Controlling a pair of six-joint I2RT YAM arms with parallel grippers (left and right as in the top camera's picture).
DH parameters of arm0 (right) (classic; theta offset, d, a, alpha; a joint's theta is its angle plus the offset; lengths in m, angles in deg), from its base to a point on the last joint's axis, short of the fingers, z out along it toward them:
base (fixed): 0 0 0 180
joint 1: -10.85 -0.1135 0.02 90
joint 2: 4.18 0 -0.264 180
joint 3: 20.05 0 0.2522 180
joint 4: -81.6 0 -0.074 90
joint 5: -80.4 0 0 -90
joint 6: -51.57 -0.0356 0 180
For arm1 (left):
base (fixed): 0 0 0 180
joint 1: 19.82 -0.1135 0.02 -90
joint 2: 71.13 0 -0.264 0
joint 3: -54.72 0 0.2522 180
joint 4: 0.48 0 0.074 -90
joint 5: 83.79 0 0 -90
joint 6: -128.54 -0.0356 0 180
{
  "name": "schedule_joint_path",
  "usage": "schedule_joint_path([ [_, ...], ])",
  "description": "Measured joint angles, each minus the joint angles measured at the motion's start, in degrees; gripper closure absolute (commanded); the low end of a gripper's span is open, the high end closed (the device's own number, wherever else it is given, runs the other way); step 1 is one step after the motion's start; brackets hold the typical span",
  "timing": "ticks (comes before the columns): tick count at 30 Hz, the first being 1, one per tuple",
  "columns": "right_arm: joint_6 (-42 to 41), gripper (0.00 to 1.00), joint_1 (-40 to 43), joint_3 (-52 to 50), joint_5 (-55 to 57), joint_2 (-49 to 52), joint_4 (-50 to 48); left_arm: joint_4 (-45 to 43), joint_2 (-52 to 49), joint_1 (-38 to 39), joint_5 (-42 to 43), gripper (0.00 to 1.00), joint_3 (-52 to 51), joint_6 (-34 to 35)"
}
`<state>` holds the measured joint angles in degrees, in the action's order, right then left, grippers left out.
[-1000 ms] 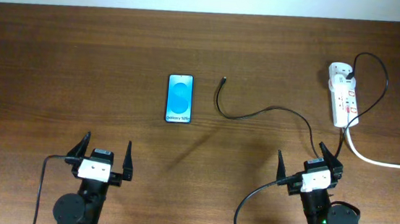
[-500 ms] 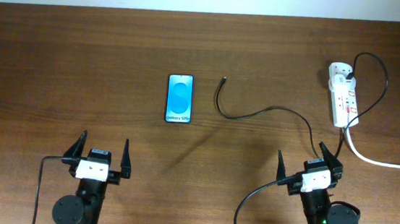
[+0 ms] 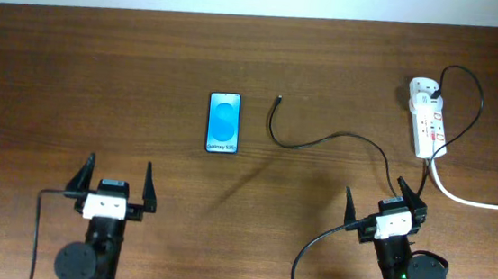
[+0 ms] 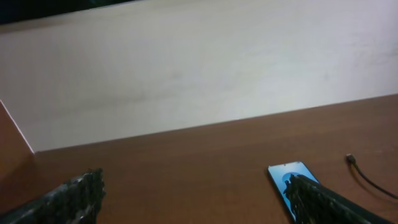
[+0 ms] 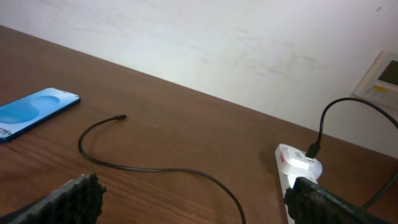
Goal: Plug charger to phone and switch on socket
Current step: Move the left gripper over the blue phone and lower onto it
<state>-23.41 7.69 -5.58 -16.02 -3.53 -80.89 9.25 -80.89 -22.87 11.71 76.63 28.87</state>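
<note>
Both end effectors, the left end effector (image 3: 120, 162) and the right end effector (image 3: 386, 198), hang at the near side of the surface (image 3: 102, 63) with jaws spread fully wide and nothing between them. The phone (image 3: 223, 123) lies flat, screen up, ahead of the left end effector and off to its right, well apart from it. The charger (image 3: 321, 139) curls across the wood ahead of the right end effector. Its connector tip (image 3: 278, 98) rests ahead and to the left, near the phone but not touching it. The cable's other end runs close past the right end effector into the socket (image 3: 428, 119), which sits ahead and to its right with a thick white cord (image 3: 478, 203).

The charger looks thin, light and limp, so it will likely flop and trail. The best hold is probably the stiff moulding just behind the tip, pinched between the 2 fingers. The phone looks slim, smooth and light, so it may skate when the plug pushes in; bracing its long edges seems wise. The socket's switches are small and probably need a firm downward press.
</note>
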Motion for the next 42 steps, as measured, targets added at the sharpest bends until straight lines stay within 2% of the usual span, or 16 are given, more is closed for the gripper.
schedule_joint_path([
  [2,0.0,0.02,0.0,0.0,0.0,0.0,0.0,0.3,-4.3,0.0,0.3,0.01,3.1,0.0],
  [8,0.0,0.02,0.0,0.0,0.0,0.0,0.0,6.3,-27.1,0.0,4.6,0.01,22.8,0.0],
  [15,0.0,0.02,0.0,0.0,0.2,0.1,0.0,15.3,-55.3,0.0,14.6,0.01,46.0,0.4],
  [20,0.0,0.02,0.0,0.0,0.4,0.0,0.0,32.6,-76.6,1.6,18.3,0.01,70.9,1.0],
  [24,0.0,0.02,0.0,0.0,0.4,0.0,0.0,39.3,-90.9,5.4,18.9,0.01,88.1,1.0],
  [26,0.0,0.02,0.0,0.0,0.4,0.0,0.0,40.1,-94.6,7.0,20.0,0.01,90.2,1.1],
  [29,0.0,0.02,0.0,0.0,0.4,0.0,0.0,46.9,-98.0,8.2,22.2,0.01,90.4,1.1],
  [32,0.0,0.02,0.0,0.0,0.4,0.0,0.0,48.1,-100.3,8.2,22.6,0.01,90.4,1.6],
  [35,0.0,0.02,0.0,-0.1,0.3,0.0,-1.9,48.4,-103.3,9.0,21.5,0.01,90.4,6.3],
  [42,-5.6,0.02,0.0,0.5,-1.1,0.5,-1.2,50.5,-106.9,16.0,6.0,0.01,90.4,16.0],
])
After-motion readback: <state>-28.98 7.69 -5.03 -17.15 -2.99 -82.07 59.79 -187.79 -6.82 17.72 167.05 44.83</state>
